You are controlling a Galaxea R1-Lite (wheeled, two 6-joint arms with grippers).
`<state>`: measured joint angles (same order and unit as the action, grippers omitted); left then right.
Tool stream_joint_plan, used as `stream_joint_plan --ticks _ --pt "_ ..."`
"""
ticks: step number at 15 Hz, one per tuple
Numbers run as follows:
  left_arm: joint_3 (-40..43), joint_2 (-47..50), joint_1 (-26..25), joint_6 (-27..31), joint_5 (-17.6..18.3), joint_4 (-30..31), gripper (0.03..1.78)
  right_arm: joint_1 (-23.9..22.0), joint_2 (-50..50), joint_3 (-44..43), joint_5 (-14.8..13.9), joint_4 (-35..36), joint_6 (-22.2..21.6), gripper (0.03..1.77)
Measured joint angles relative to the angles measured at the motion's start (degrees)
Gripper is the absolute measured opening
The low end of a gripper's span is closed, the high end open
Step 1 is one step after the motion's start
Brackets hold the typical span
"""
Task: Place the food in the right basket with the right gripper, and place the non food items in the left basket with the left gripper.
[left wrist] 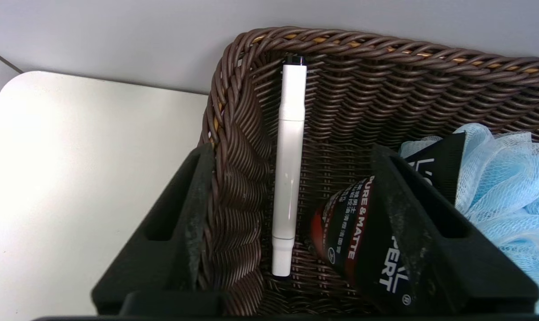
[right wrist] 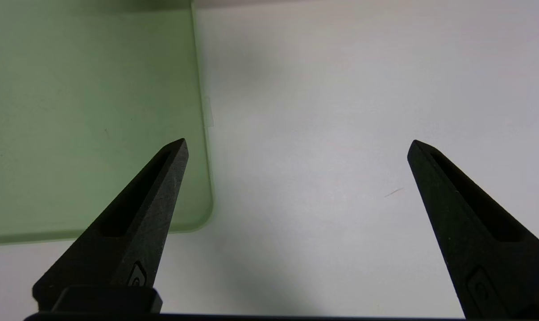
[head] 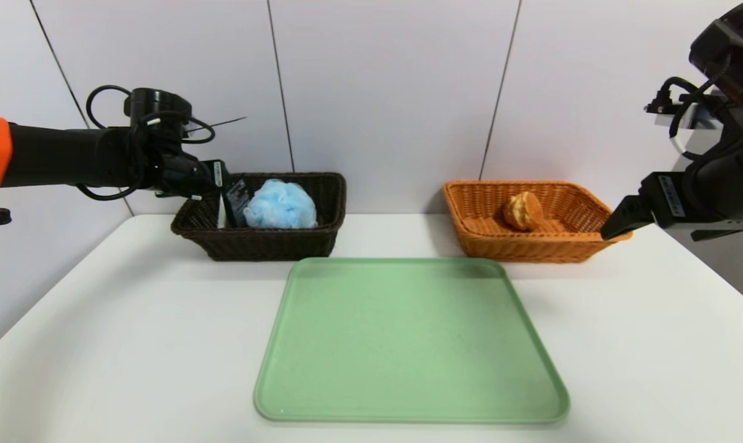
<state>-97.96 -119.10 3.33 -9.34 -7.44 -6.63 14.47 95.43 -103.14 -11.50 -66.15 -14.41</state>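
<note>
**Operator:** Between your left fingers, what lies there, and what do you hold?

**Robot:** Between the fingers of my left gripper (left wrist: 292, 232) lies a white pen (left wrist: 288, 169), resting on the floor of the dark basket (left wrist: 341, 49). Its long axis runs straight away from my palm, parallel to both fingers, with its far end against the basket's back wall. The fingers are spread wide and touch nothing that I can confirm; I hold no item. One finger (left wrist: 184, 214) stands outside the basket's side wall, so the wall sits inside my opening beside the pen. A black tube (left wrist: 345, 240) lies against the inner face of the other finger, and the blue bath sponge (left wrist: 506, 178) lies beyond that finger.

**Operator:** State the right side.

**Robot:** My right gripper (right wrist: 296, 147) hangs above bare table (right wrist: 341, 89), fingers wide apart and empty. The corner of the green tray (right wrist: 95, 111) lies under one fingertip. The bread (head: 523, 211) sits in the orange basket (head: 531, 249), near that gripper's tip.

**Operator:** Judgement on the next move?

**Robot:** No item shows on the tray in the head view, so I judge sorting complete. The deciding relation is the side wall between my left fingers: I judge that withdrawal should go straight up, then back, to avoid dragging the basket.
</note>
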Motion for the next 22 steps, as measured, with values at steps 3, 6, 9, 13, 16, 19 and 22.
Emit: stream_joint_plan --ticks 3,6,9,13,16,19,22 --pt "-0.4 1.8 0.4 0.2 0.0 -0.1 1.41 0.0 -0.1 0.0 0.0 0.0 0.0 1.7" --pt "-0.4 7.7 2.1 0.9 0.0 -1.3 1.5 0.0 -0.2 -0.6 0.0 0.0 -0.1 1.7" --pt "1.5 16.1 2.7 5.5 2.3 -7.9 1.57 0.0 -0.4 -2.0 0.0 0.0 1.5 1.7" --pt "7.1 29.1 0.7 14.5 12.1 -18.8 1.62 0.0 -1.7 -2.9 0.1 3.1 6.6 1.7" --pt "14.2 38.9 0.1 15.1 12.4 -24.6 1.65 0.5 -3.7 -2.7 0.2 6.1 9.2 1.7" --pt "22.4 48.7 -1.6 14.7 10.0 -25.4 1.67 1.1 -7.6 -0.8 0.3 6.1 9.4 1.7" --pt "28.0 58.6 -4.8 13.1 9.3 -25.9 1.67 0.3 -15.0 5.3 0.1 6.2 8.7 1.7"
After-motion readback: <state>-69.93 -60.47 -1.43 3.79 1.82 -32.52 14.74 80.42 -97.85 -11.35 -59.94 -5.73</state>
